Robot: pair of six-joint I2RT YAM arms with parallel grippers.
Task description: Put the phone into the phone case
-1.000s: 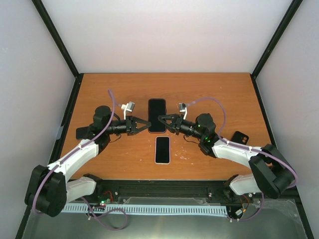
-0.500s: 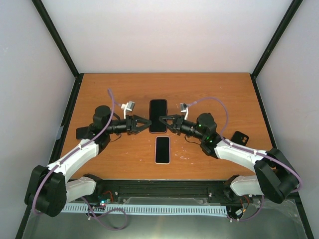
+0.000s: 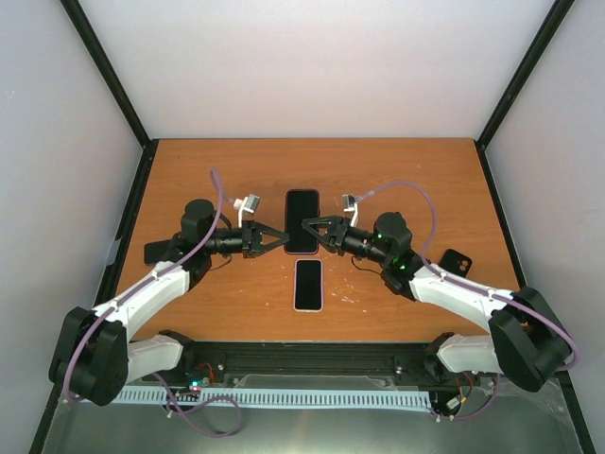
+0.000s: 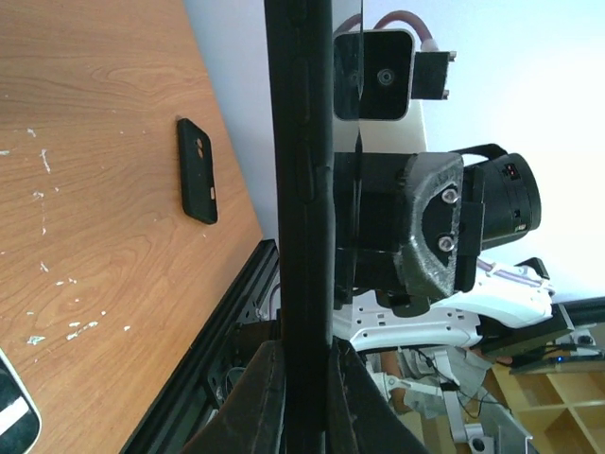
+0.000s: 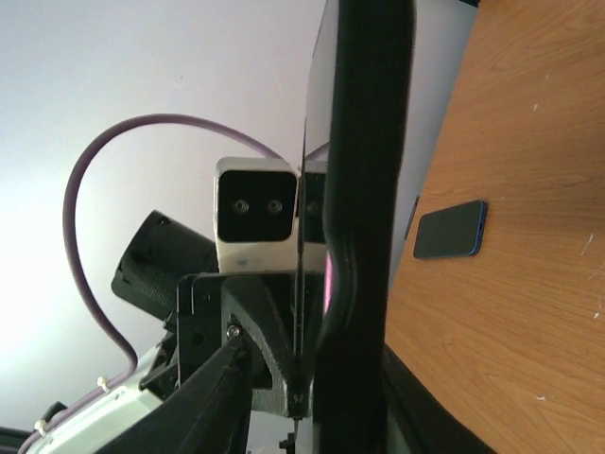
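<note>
A phone in a black phone case [image 3: 301,220] hangs above the middle of the table between my two grippers. My left gripper [image 3: 283,237] is shut on its left edge; in the left wrist view both fingers press the black phone case [image 4: 301,189]. My right gripper [image 3: 308,225] is at the right edge. In the right wrist view the case [image 5: 369,170] bulges, and a pink strip of the phone [image 5: 328,284] shows behind its rim. One right finger [image 5: 222,378] stands apart from the case; the other lies against it.
A second phone [image 3: 308,284] with a pale rim lies flat just in front of the held one. A spare black case [image 3: 457,260] lies at the right, also seen in the left wrist view [image 4: 197,170]. A blue phone [image 5: 450,229] lies at the left.
The held phone and case have shifted slightly to the right. The right gripper's jaws have spread a little. Both arms otherwise stay in place.
</note>
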